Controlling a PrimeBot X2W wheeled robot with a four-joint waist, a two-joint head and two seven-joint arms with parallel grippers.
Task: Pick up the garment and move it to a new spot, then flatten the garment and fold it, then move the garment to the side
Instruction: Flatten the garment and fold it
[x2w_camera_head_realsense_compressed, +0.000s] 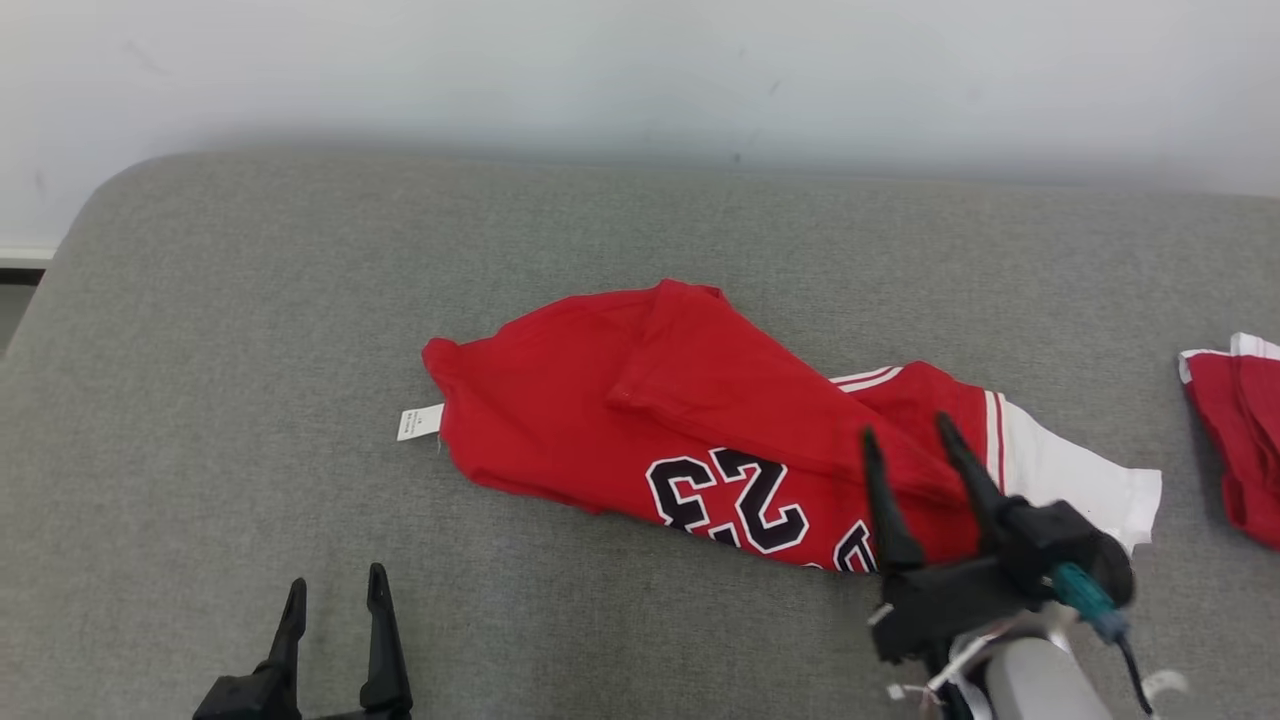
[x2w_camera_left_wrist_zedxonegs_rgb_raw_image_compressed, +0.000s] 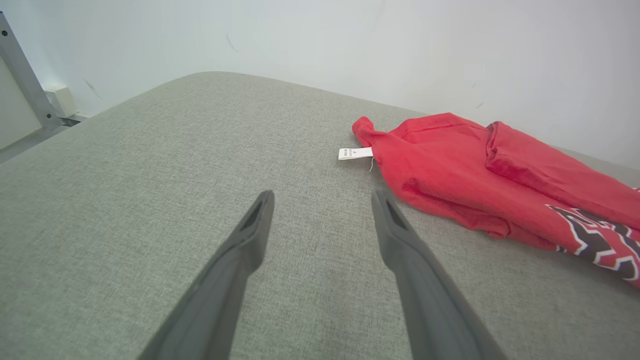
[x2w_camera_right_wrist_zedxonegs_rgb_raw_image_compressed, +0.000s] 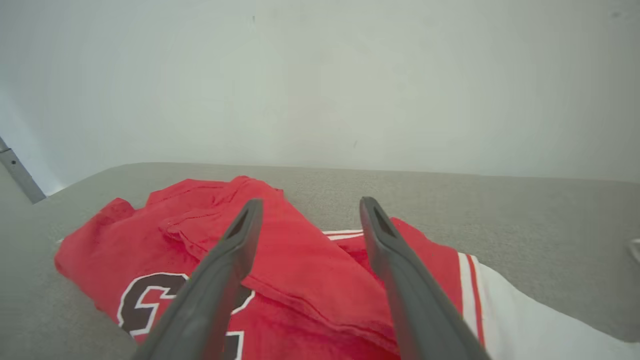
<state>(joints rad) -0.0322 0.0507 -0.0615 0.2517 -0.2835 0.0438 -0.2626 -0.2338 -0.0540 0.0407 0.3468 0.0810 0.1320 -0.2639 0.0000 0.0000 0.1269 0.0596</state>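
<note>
The garment (x2w_camera_head_realsense_compressed: 700, 420) is a red jersey with a black-and-white "23", white sleeve and a small white tag, lying rumpled across the middle of the grey surface (x2w_camera_head_realsense_compressed: 250, 350). It also appears in the left wrist view as the garment (x2w_camera_left_wrist_zedxonegs_rgb_raw_image_compressed: 475, 170) and in the right wrist view as the garment (x2w_camera_right_wrist_zedxonegs_rgb_raw_image_compressed: 300, 265). My right gripper (x2w_camera_head_realsense_compressed: 910, 435) hovers over the jersey's right part, open, with nothing between its fingers (x2w_camera_right_wrist_zedxonegs_rgb_raw_image_compressed: 235, 255). My left gripper (x2w_camera_head_realsense_compressed: 335, 590) rests open at the lower left, apart from the cloth, its fingers (x2w_camera_left_wrist_zedxonegs_rgb_raw_image_compressed: 250, 235) above bare fabric.
Another red and white cloth (x2w_camera_head_realsense_compressed: 1235, 430) lies at the right edge of the grey surface. A pale wall (x2w_camera_head_realsense_compressed: 640, 70) runs behind it. The surface's rounded left corner (x2w_camera_head_realsense_compressed: 90, 220) drops off toward a metal post (x2w_camera_left_wrist_zedxonegs_rgb_raw_image_compressed: 22, 75).
</note>
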